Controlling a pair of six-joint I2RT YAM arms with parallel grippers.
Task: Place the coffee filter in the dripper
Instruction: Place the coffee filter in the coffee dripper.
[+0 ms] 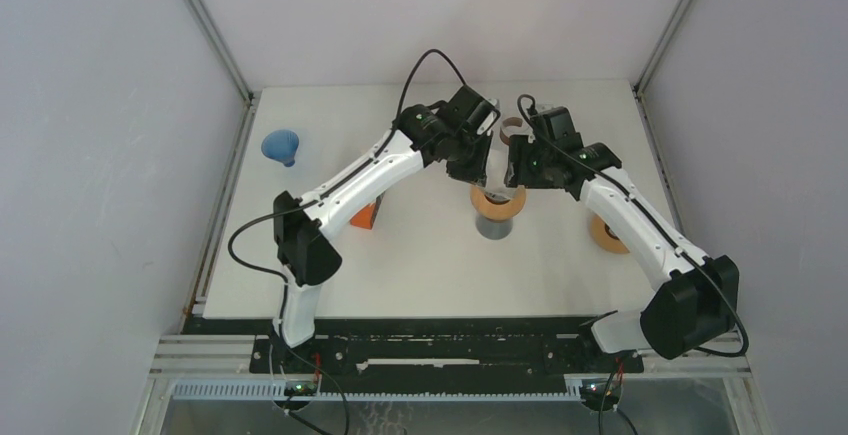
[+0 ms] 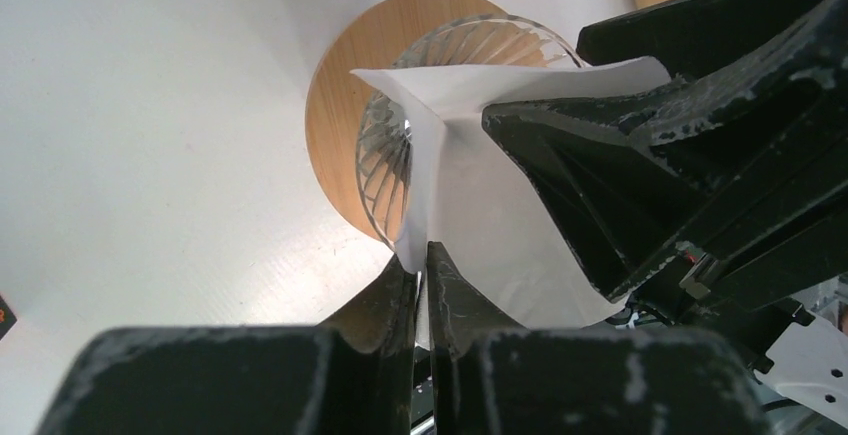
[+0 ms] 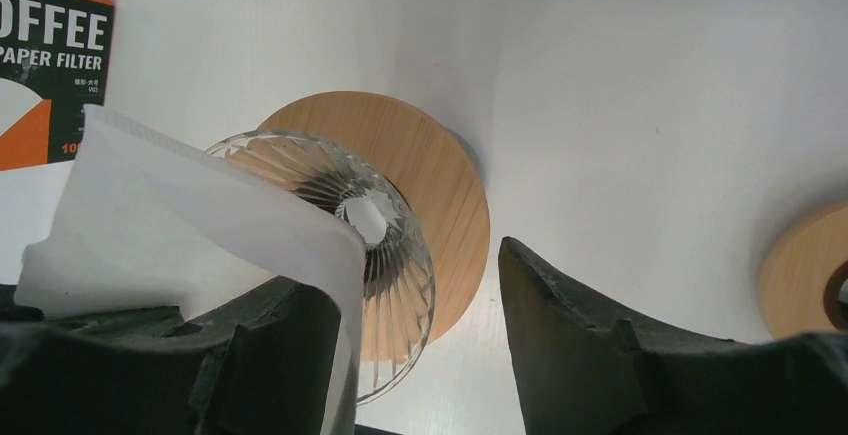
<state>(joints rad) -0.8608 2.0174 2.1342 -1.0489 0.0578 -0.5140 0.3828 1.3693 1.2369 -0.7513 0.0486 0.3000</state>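
We see the left gripper (image 2: pixel 424 260) pinched shut on a fold of the white coffee filter (image 2: pixel 480 195), which hangs over the glass dripper's (image 2: pixel 400 145) rim at mid-table. The right gripper (image 3: pixel 420 295) stands with its fingers wide apart, one against the paper. Open table (image 1: pixel 420 265) separates the dripper from a wooden ring (image 1: pixel 606 235) farther right.

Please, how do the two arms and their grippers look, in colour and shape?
Left arm and right arm: white tapered links, bulky black joints, thin black cables looping alongside. The left gripper and right gripper have black wedge-shaped fingers with scuffed, pale-speckled edges.
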